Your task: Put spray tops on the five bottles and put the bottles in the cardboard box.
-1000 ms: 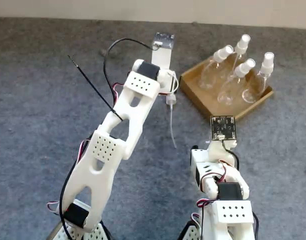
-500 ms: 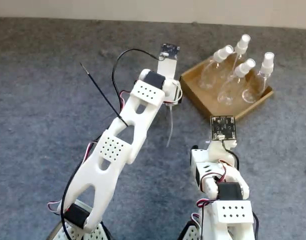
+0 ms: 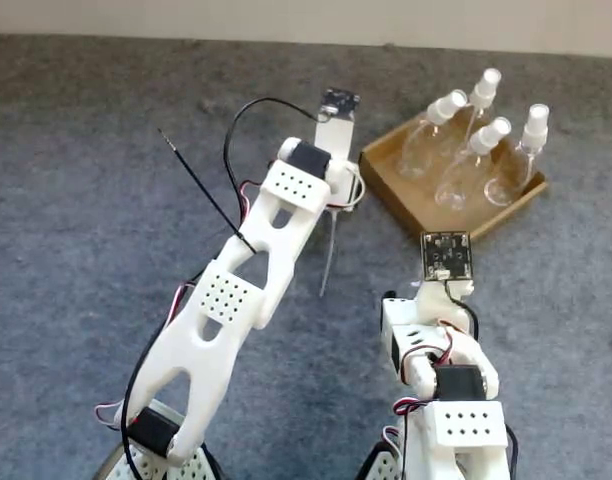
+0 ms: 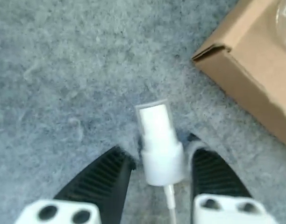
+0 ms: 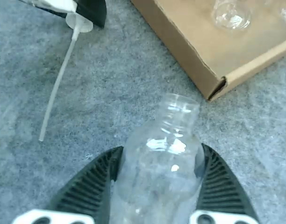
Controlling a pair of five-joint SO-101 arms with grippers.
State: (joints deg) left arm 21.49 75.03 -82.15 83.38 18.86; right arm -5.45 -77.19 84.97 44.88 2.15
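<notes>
My left gripper (image 4: 158, 151) is closing on a white spray top (image 4: 159, 140), lying on the carpet just off the corner of the cardboard box (image 4: 246, 65). The top's long dip tube (image 3: 328, 255) lies on the carpet and slants toward the left arm's base. My right gripper (image 5: 160, 156) is shut on a clear bottle (image 5: 164, 158) with an open neck and no top, pointing at the box's near corner (image 5: 203, 51). The spray top (image 5: 77, 21) and its tube (image 5: 56, 93) show ahead of the bottle. Several capped bottles (image 3: 466, 165) lie in the box (image 3: 386, 185).
Grey carpet covers the table. A black cable (image 3: 196, 180) loops off the left arm. The box lies at the back right, and open carpet spreads to the left of the left arm (image 3: 236, 290).
The left arm has lowered slightly to the spray top. The dip tube has swung from slanting right to slanting left. The right arm has stayed still.
</notes>
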